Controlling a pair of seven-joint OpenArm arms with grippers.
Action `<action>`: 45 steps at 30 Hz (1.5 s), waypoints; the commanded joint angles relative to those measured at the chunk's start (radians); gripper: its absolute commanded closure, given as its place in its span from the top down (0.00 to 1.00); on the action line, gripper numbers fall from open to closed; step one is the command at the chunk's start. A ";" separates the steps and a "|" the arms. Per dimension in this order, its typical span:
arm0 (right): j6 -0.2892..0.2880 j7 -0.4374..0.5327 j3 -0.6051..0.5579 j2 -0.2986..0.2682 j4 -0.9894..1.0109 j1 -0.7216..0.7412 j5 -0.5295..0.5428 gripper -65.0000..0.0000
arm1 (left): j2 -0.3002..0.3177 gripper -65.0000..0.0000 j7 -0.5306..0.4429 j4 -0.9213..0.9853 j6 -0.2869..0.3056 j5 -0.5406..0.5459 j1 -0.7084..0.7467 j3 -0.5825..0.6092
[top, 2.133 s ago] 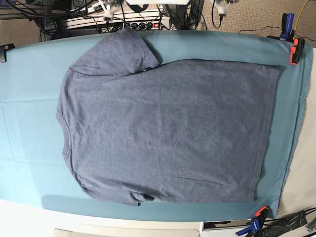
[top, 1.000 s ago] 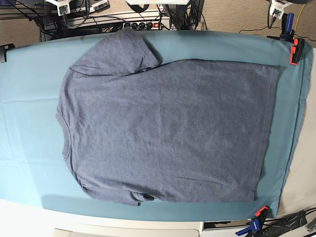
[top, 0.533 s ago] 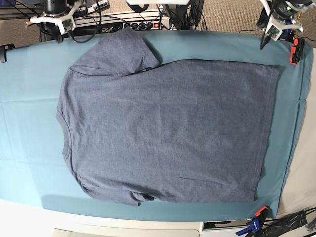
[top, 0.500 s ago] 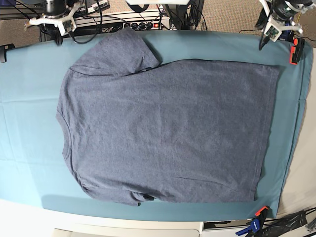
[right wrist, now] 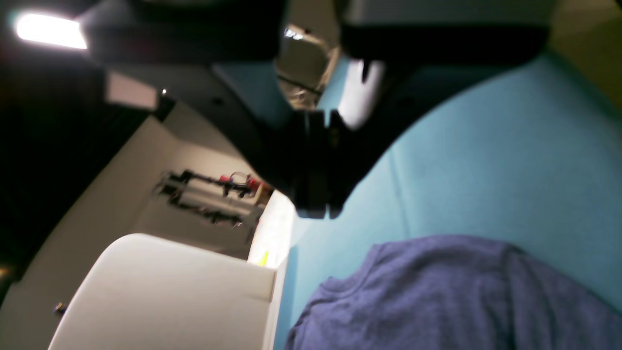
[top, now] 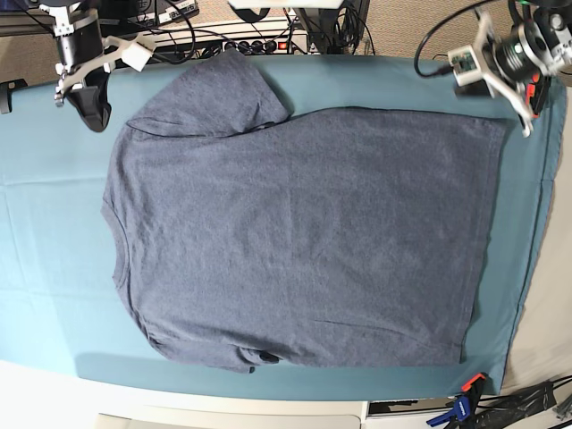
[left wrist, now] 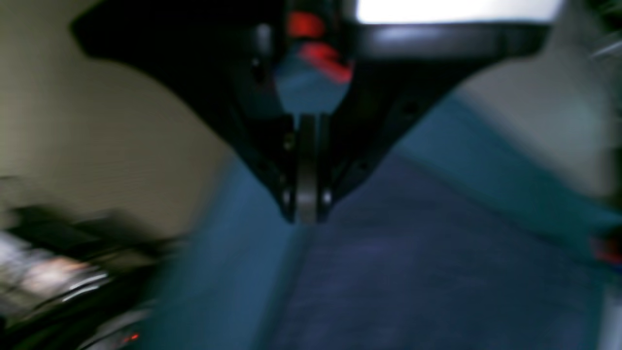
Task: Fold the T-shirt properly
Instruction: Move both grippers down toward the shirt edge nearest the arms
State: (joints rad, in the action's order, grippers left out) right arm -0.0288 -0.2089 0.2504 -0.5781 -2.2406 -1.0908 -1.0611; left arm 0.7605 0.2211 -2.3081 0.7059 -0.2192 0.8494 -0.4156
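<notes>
Teal cloth [top: 54,223] covers the table, with the T-shirt [top: 304,241] spread flat across its middle, one sleeve [top: 219,94] lying loose. Left hand [top: 523,121] and right hand [top: 89,103] hover closed, gripping nothing, above the far corners. No fold is made; all folding remains.

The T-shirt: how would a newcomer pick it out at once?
A teal cloth covers the table. The T-shirt lies flat across its middle, collar toward the base view's left. It is the only heathered blue-grey thing there.
</notes>
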 commanded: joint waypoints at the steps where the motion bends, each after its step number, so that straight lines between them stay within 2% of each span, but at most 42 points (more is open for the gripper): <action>1: 0.005 0.001 0.006 -0.020 -0.018 -0.008 -0.012 0.00 | 0.025 0.00 -0.056 -0.014 -0.008 -0.047 -0.010 -0.008; 4: -0.011 0.008 0.006 -0.048 -0.018 -0.007 -0.029 0.00 | 0.058 0.00 -0.173 -0.014 -0.008 -0.212 -0.053 -0.008; 7: -0.056 0.023 0.006 -0.068 -0.018 -0.003 -0.032 0.00 | 0.076 0.00 -0.244 -0.014 -0.008 -0.309 -0.089 -0.007; 10: -0.084 0.045 0.006 -0.092 -0.018 -0.003 -0.032 0.00 | 0.101 0.00 -0.302 -0.014 -0.008 -0.367 -0.100 -0.005; 13: -0.087 0.053 0.006 -0.121 -0.018 -0.003 -0.032 0.00 | 0.118 0.00 -0.367 -0.014 -0.008 -0.432 -0.101 -0.004; 17: -0.088 0.060 0.006 -0.152 -0.017 0.003 -0.031 0.00 | 0.117 0.00 -0.398 -0.013 -0.045 -0.444 -0.102 0.020; 18: -0.088 0.060 0.006 -0.154 -0.017 0.009 -0.029 0.00 | 0.117 0.00 -0.382 -0.013 -0.070 -0.443 -0.101 0.040; 20: -0.087 0.062 0.005 -0.153 -0.017 0.026 -0.019 0.00 | 0.117 0.00 -0.289 -0.013 -0.143 -0.443 -0.102 0.106; 23: -0.087 0.060 0.005 -0.153 -0.016 0.045 0.032 0.00 | 0.116 0.00 -0.122 -0.010 -0.298 -0.444 -0.103 0.241; 25: -0.087 0.062 0.003 -0.153 -0.016 0.047 0.036 0.00 | 0.108 0.00 -0.050 0.005 -0.389 -0.444 -0.119 0.329; 27: -0.086 0.062 0.003 -0.153 -0.016 0.046 0.036 0.00 | 0.089 0.00 -0.026 0.033 -0.428 -0.444 -0.156 0.396; 29: -0.086 0.059 -0.003 -0.151 -0.008 0.046 0.036 0.00 | 0.071 0.00 -0.027 0.065 -0.418 -0.443 -0.193 0.449; 32: -0.086 0.061 -0.043 -0.151 0.043 0.047 0.035 0.00 | 0.069 0.00 -0.027 0.111 -0.365 -0.443 -0.229 0.507; 37: -0.079 0.045 -0.161 -0.150 0.158 0.098 0.013 0.00 | 0.068 0.00 -0.026 0.137 -0.302 -0.435 -0.234 0.519; 42: -0.084 0.025 -0.299 -0.123 0.252 0.189 0.033 0.00 | 0.068 0.00 0.009 0.137 -0.210 -0.367 -0.234 0.519; 43: -0.084 0.025 -0.323 -0.116 0.268 0.205 0.045 0.04 | 0.068 0.00 0.012 0.137 -0.208 -0.363 -0.233 0.519; 45: -0.084 0.022 -0.364 -0.105 0.297 0.233 0.050 0.18 | 0.068 0.05 0.011 0.137 -0.208 -0.342 -0.234 0.519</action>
State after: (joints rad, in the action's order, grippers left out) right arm -0.1314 -0.1795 -0.1234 -0.6685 -1.9297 -0.8551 -1.0073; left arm 0.8150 0.2398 -2.1548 0.5129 -0.5636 0.6140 0.1101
